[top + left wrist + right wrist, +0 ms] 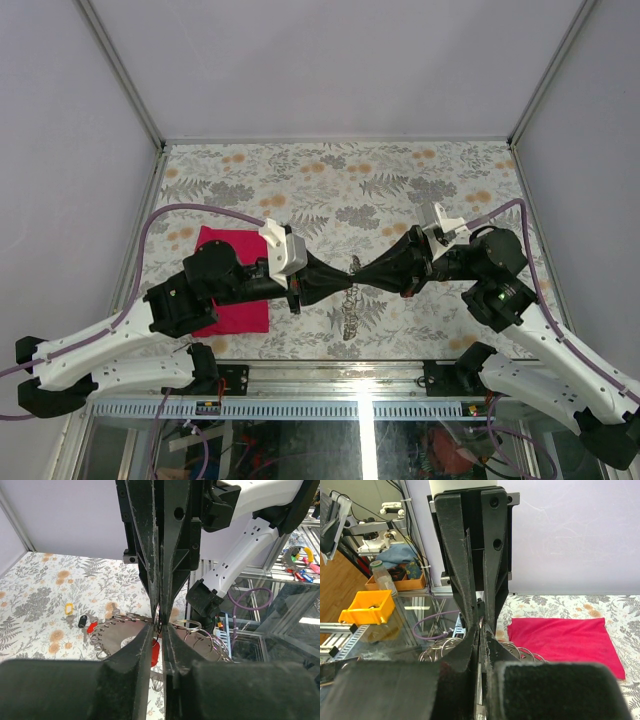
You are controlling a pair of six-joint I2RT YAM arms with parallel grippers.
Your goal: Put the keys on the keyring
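My two grippers meet tip to tip above the middle of the table. The right gripper point(364, 268) point(481, 630) is shut on a ring of the keyring point(349, 308), whose silvery rings point(200, 630) hang to both sides. The left gripper point(349, 276) point(157, 628) has its jaws almost together, with only a slit left. A red key point(155, 652) hangs in that slit; I cannot tell if it is pinched. A black key point(82, 621) and another red key point(92, 627) lie on the table beyond, with a yellow tag point(69, 609) near them.
A magenta cloth point(235, 285) point(565, 635) lies flat on the floral table under the left arm. The table's near edge is a metal rail point(330, 372), with cables and a glass shelf below. Walls close in the far side.
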